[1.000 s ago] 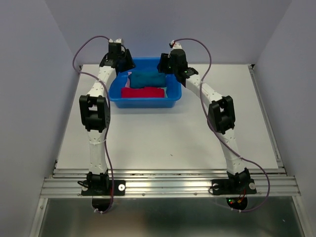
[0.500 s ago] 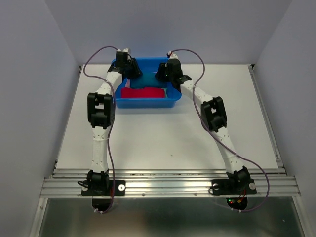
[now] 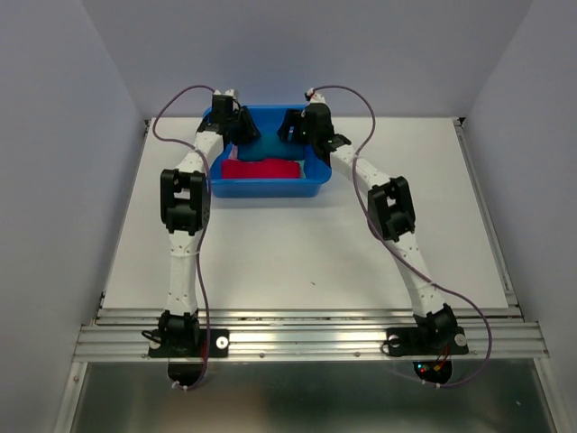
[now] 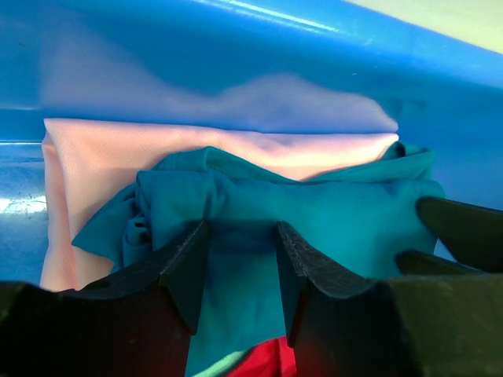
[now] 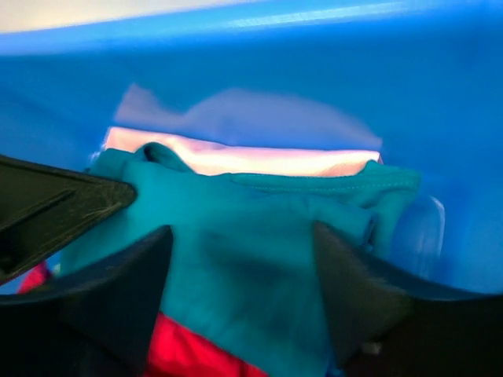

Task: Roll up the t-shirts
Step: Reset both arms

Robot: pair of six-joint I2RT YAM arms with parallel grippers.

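Moved since a second ago: both wrists have swung in from the far corners and sunk into the blue tub; from above they now cover much of the teal t-shirt, which showed whole before
Left gripper: I have it down on the left end of the teal t-shirt, jaws parted with a ridge of the cloth lying in the gap; released, with no pinch that I can see
Right gripper: set on the other end of the same shirt, jaws spread wide astride it; released
Teal t-shirt: inside the tub, a crumpled bundle lying between my two grippers
Pink cloth: shows just behind the teal, between it and the tub's wall
Red bundle: in the tub on the near side of the teal, touching it
Blue tub: sits at the far middle of the table
Grippers to each other: near, each wrist camera catching the other's dark fingers at the edge of its view
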